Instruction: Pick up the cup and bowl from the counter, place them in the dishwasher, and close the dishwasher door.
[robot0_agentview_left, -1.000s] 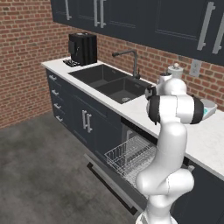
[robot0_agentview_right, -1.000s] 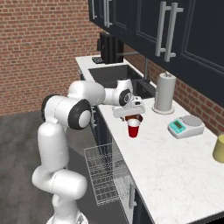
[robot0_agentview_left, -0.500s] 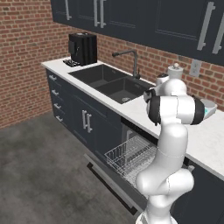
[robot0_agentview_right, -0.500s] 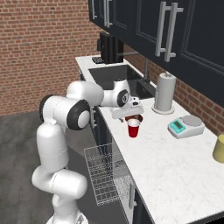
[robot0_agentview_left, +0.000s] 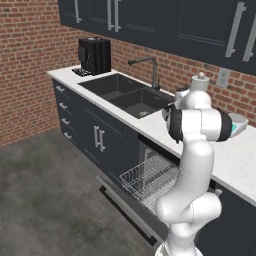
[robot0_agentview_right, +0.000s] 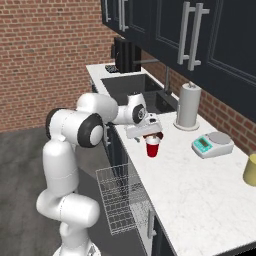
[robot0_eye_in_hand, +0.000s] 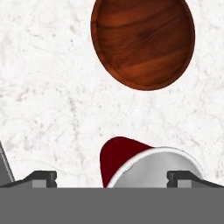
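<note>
Red cup (robot0_eye_in_hand: 127, 157) w/ white inside, reddish-brown wood-grain bowl (robot0_eye_in_hand: 143, 41), white marbled counter (robot0_eye_in_hand: 43, 96)

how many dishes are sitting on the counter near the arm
2: the red cup stands on the white counter just under the open pincer; the brown bowl sits beyond it, apart from the cup. The arm hides the counter behind it, so more may be hidden.

Even, bright, sharp rendering; faint shadows

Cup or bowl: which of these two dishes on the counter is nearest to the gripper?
The red cup. In the hand view it stands partly under the open gripper's right fingertip, while the brown bowl lies farther on, apart from it.
</note>
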